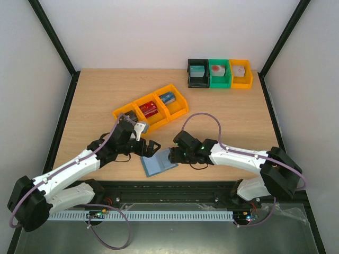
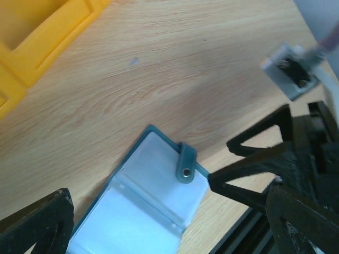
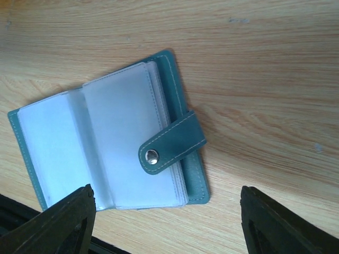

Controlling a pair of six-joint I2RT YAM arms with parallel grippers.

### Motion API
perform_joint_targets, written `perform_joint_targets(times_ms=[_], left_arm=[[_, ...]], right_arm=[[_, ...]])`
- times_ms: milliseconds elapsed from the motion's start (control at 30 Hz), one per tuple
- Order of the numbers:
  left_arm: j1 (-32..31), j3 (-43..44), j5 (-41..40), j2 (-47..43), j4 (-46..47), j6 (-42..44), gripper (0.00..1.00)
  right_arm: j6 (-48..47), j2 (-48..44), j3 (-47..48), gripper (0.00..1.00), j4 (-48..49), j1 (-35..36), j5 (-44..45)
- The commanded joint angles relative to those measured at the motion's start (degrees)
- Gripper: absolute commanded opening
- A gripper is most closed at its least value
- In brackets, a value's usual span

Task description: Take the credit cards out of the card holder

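Apparently near the end: holder open, sleeves look bare

Both grippers hover over the card holder, which lies spread open on the table with its snap strap unfastened. The right gripper has its fingers wide apart, one to each side of the holder's nearer end, gripping nothing. The left gripper is also spread and empty, with the holder under the gap.

The clear sleeves look empty. Beyond the left gripper, a yellow tray holds a red card, a blue card and what seems a dark card, one per compartment. My judgement is that the emptying is done or nearly so.

The next move would be to pin the cover with one gripper and leaf through the sleeves with the other to check.

Room is tight. The two grippers are close together, the table's front edge and a black rail lie just in front of the holder, and the tray wall is near the left gripper. Bare wood lies open beyond the right gripper.
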Motion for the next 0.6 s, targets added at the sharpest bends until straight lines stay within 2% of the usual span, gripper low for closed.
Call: perform_joint_targets(times_ms=[0,233,400,567], left_arm=[[-0.18,-2.31,-4.68,-0.24,-2.58,-9.81,0.99],[-0.05,-9.21,-1.38,1.58,-1.40,-11.51,0.97],[1.24,-11.71,2.46,5.61,1.56,-11.55,0.97],[3.97,-14.77,5.77,9.77,5.59,-12.13,0.98]], right_arm=[[-0.34,-0.56,-1.82,0.72,3.79,0.12,-2.21],[-0.88,2.98,-2.50,0.68,6.45,0.07,-2.67],[0.54,7.77,-1.04,0.61,7.78,0.22,-1.70],[3.83,7.41,-2.63,0.56,10.14,0.42,-0.89]])
